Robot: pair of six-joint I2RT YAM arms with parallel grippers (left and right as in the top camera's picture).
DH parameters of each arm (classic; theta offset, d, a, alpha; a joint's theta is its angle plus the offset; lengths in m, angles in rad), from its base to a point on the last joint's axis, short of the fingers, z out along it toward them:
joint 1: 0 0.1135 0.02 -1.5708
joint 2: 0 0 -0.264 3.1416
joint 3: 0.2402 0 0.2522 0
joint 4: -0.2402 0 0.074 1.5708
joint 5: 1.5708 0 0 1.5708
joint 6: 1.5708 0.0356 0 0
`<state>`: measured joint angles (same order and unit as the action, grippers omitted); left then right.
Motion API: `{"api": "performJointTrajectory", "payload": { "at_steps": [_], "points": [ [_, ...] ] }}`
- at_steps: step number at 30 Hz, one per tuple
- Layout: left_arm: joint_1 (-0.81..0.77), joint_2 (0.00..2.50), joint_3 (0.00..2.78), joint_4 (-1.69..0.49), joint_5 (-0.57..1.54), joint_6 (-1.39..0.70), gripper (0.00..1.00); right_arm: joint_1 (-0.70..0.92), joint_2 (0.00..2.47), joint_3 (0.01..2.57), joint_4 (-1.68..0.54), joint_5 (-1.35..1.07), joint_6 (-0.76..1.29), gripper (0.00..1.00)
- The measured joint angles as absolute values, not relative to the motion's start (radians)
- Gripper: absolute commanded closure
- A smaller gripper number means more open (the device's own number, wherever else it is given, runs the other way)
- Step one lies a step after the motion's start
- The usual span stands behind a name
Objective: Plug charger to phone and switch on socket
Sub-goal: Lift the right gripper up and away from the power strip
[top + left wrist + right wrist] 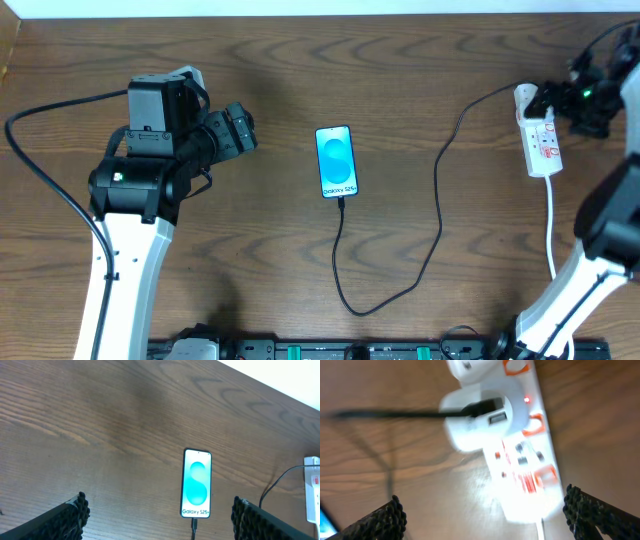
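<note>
As left end effector (pixel 160 510) and right end effector (pixel 484 507) gape, the socket (pixel 527 455) blurs (cropped).

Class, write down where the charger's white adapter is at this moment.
In the overhead view the adapter sits at the far right, plugged into the top end of the power strip, beside the right end effector.

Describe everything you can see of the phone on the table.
The phone is a slim rectangle with a black bezel, lying flat and face up near the middle of the wooden table. Its screen glows cyan-blue with a pale curved shape and "Galaxy S25+" text near the bottom edge. The black charger cable meets that edge, apparently plugged in. Nothing else touches it.
</note>
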<state>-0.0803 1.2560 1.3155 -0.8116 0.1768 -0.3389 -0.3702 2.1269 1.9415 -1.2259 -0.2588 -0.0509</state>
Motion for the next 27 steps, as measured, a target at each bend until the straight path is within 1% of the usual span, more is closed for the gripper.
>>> {"api": "performJointTrajectory", "payload": {
  "at_steps": [6,10,15,27],
  "points": [
    [-0.080,1.256,1.316,-0.812,0.177,-0.339,0.07,-0.370,1.842,1.946,-1.298,-0.246,-0.006,0.01],
    [-0.080,1.256,1.316,-0.812,0.176,-0.339,0.08,-0.370,1.724,1.948,-1.306,-0.247,0.001,0.01],
    [-0.080,1.256,1.316,-0.812,0.177,-0.339,0.07,-0.370,1.674,1.948,-1.309,-0.246,0.007,0.01],
    [-0.080,1.256,1.316,-0.812,0.176,-0.339,0.08,-0.370,1.671,1.948,-1.309,-0.246,0.008,0.01]
  ]
}}
